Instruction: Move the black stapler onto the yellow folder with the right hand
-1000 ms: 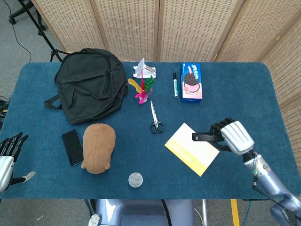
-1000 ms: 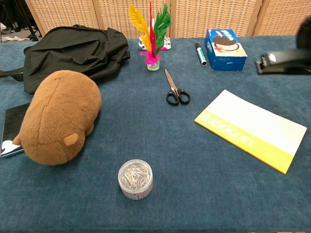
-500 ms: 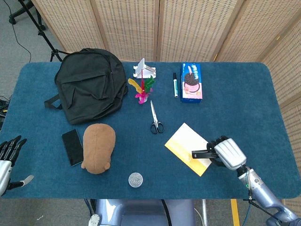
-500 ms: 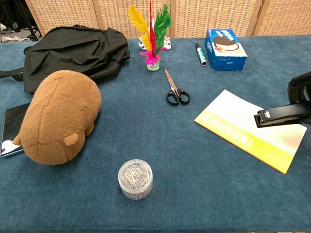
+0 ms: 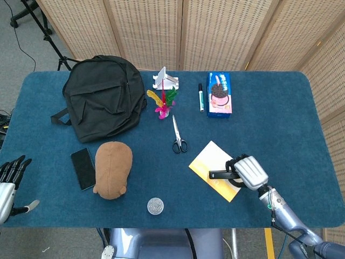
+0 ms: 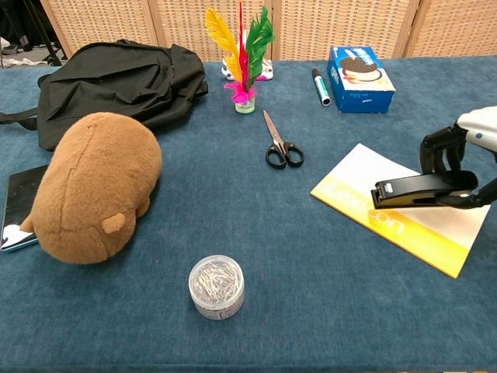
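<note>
I have the long black stapler [image 6: 411, 189] gripped in my right hand [image 5: 247, 172], its dark fingers [image 6: 439, 148] curled around the rear end. It lies level over the flat yellow paper folder [image 6: 388, 221], nose pointing toward my left side, and from the chest view it sits at or just above the folder's surface; I cannot tell whether it touches. The folder lies at an angle on the blue cloth-covered table [image 5: 280, 118], its front corner near the table's front edge.

Just beyond the folder are black-handled scissors [image 5: 178, 137], blades pointing away from me. Further back stand a blue biscuit box [image 5: 219, 95], a dark marker pen [image 5: 200, 97] beside it, and a small cup of coloured feathers [image 6: 243, 54].

On my left side I see a brown plush toy [image 6: 89, 186] with a black smartphone [image 5: 83, 168] just beside it, a black fabric backpack [image 5: 102, 97] behind them, and a round clear tub of paper clips [image 6: 217, 286] near the front edge.

My left hand [image 5: 9, 181] hovers above the table's left end, fingers extended and apart, holding nothing.
</note>
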`<state>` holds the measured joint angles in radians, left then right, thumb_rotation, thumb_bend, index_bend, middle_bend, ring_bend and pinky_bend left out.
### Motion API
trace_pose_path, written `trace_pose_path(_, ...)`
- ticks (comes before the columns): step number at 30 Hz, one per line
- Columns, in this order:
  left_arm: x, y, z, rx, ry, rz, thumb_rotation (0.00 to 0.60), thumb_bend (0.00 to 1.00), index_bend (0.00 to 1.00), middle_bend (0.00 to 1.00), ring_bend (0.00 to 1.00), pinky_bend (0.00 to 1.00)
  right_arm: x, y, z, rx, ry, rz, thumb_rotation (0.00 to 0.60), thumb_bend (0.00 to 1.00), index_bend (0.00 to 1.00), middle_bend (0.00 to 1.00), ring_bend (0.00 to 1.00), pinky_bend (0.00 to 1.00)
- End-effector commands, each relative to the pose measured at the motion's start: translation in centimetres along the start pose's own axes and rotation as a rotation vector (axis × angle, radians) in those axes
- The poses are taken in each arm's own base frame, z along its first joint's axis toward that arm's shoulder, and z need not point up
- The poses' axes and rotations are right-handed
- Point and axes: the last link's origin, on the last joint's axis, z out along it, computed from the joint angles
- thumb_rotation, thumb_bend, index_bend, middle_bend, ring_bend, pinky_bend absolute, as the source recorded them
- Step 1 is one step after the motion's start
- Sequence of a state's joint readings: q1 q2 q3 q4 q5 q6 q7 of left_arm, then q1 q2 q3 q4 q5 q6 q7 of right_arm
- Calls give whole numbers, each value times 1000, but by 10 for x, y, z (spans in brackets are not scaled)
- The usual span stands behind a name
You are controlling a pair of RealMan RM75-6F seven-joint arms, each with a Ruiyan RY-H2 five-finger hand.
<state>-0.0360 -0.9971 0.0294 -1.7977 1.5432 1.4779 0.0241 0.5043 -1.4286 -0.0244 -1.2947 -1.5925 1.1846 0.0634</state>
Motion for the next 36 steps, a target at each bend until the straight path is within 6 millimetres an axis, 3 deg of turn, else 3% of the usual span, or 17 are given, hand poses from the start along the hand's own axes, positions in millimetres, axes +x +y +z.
trace_pose_path(1, 0, 0, 0, -1, 0, 0, 600, 0, 0, 0, 0, 0, -4, -2, 6, -10, -1, -10, 600, 646, 569, 595, 550, 420)
trace_pose_path(5, 1, 0, -1, 1, 6, -3, 600, 0, 0, 0, 0, 0, -7, -3, 10, -23, -19, 2, 600, 620, 568, 580, 550, 420)
trace_pose_path(7, 1, -1, -1, 2, 7, -4, 600, 0, 0, 0, 0, 0, -9, -2, 8, -17, -52, -9, 600, 567, 512, 501, 518, 420)
trace_pose_path(9, 2, -1, -1, 1, 9, -5, 600, 0, 0, 0, 0, 0, -9, -1, 4, -14, -115, 13, 600, 445, 348, 297, 358, 397)
trace_pose_path(11, 1, 0, -1, -1, 8, -5, 600, 0, 0, 0, 0, 0, -5, -2, 2, -10, -140, 39, 600, 294, 150, 56, 98, 291)
trace_pose_path(13, 1, 0, -2, -4, 6, -4, 600, 0, 0, 0, 0, 0, -1, -4, 0, -2, -135, 48, 600, 260, 77, 0, 10, 217)
trace_pose_path(22, 2, 2, -5, -12, 12, -10, 600, 0, 0, 0, 0, 0, 32, -13, -20, 27, -43, 56, 600, 260, 54, 0, 0, 190)
trace_pose_path(25, 4, 1, -6, -14, 21, -16, 600, 0, 0, 0, 0, 0, 56, -9, -45, 19, 46, 47, 600, 230, 54, 0, 0, 163)
trace_pose_path(29, 7, 0, -8, -12, 36, -21, 600, 0, 0, 0, 0, 0, 72, 2, -79, -37, 167, 35, 600, 17, 54, 0, 0, 74)
trace_pose_path(36, 7, -1, -7, -5, 43, -27, 600, 0, 0, 0, 0, 0, 73, 10, -124, -108, 354, 64, 600, 0, 54, 0, 0, 20)
